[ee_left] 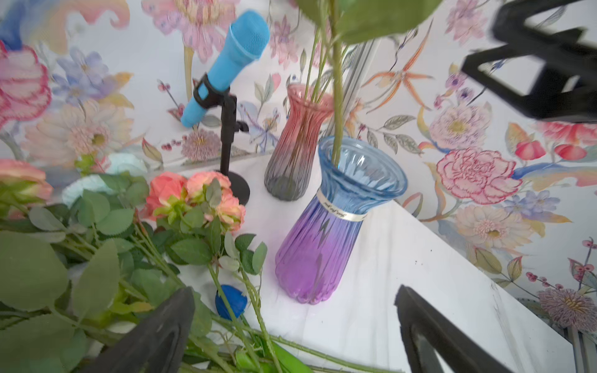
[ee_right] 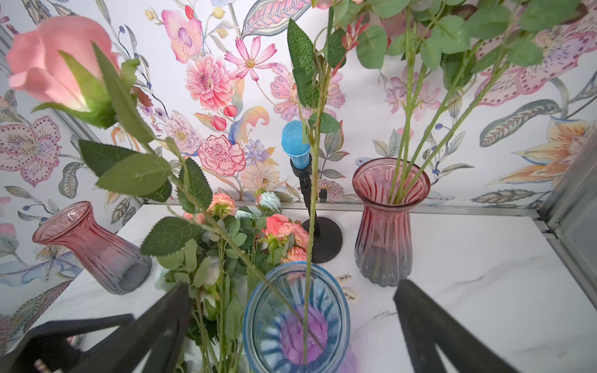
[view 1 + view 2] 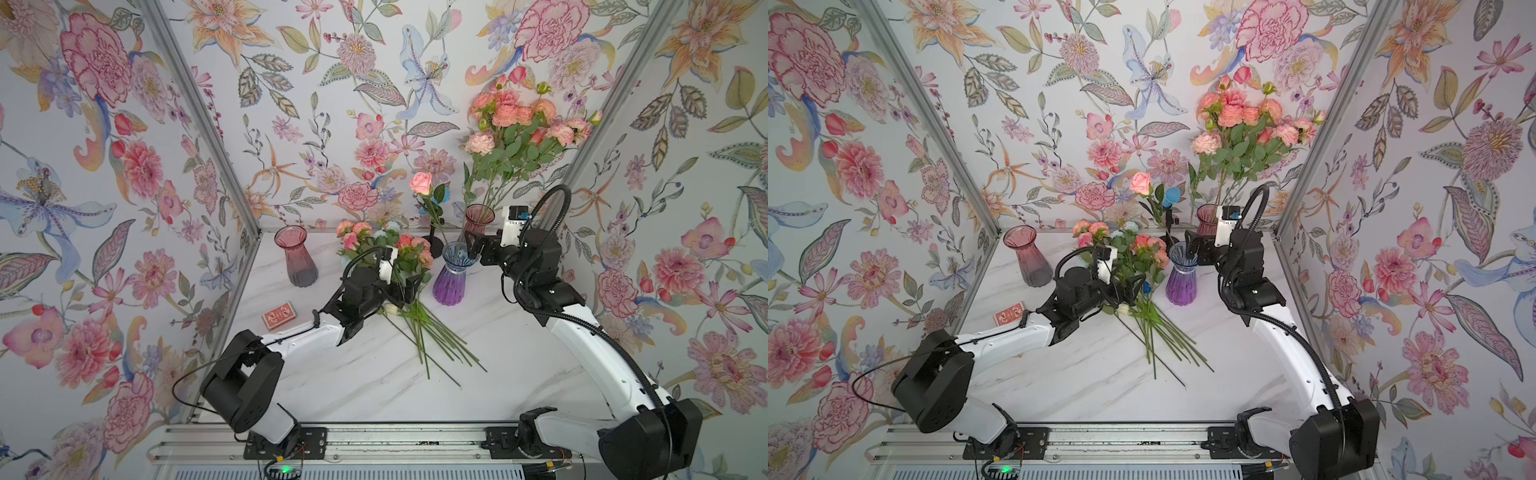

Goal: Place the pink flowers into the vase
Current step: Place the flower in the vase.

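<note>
The centre vase [image 3: 451, 278] fades blue to purple, the left vase [image 3: 299, 262] pink to grey. The lying flowers [image 3: 420, 246] are coral-pink, the table [image 3: 374, 386] grey-veined white.

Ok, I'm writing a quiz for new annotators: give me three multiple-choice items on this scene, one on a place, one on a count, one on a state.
1. Where does the pink rose stand? A in a pink vase; B in the blue-purple vase; C lying flat.
2. How many glass vases are on the table? A two; B four; C three.
3. The right gripper is: A open; B shut on a stem; C shut on a rim.
B: its stem enters the blue rim. C: two pink, one blue-purple. A: its fingers stand wide apart.
</note>
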You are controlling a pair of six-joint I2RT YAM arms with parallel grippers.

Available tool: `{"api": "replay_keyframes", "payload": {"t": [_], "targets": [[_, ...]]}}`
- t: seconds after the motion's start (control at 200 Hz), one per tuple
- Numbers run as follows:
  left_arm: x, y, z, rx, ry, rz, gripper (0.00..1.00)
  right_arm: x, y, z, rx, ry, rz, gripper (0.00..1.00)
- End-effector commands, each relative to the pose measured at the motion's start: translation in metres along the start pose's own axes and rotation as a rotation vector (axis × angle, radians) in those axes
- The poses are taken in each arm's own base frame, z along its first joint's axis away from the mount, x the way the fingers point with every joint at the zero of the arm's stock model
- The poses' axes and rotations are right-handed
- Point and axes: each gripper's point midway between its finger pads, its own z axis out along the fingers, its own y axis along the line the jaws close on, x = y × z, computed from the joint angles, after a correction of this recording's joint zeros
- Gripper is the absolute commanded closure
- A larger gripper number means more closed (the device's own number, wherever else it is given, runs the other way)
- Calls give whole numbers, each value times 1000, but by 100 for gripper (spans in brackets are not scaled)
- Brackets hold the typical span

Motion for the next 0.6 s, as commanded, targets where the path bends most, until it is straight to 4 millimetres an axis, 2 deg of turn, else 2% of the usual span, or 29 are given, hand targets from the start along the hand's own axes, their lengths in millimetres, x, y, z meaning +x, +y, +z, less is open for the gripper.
{"api": "replay_keyframes", "payload": {"t": [0.0,0.14,0.29,0.48,0.595], "targets": [[39,1,24,4,189,-104,0,9,8,-17,-28,13,-2,1],[63,11,49,-9,305,-206,3,20,16,-36,-60,21,-9,1],[88,35,62,-51,376,-317,7,29,35,-50,-127,45,-58,1],[101,55,70,-63,411,-408,17,42,74,-67,-271,55,-136,1],[106,65,73,-94,431,-420,18,48,92,-73,-342,64,-167,1]]}}
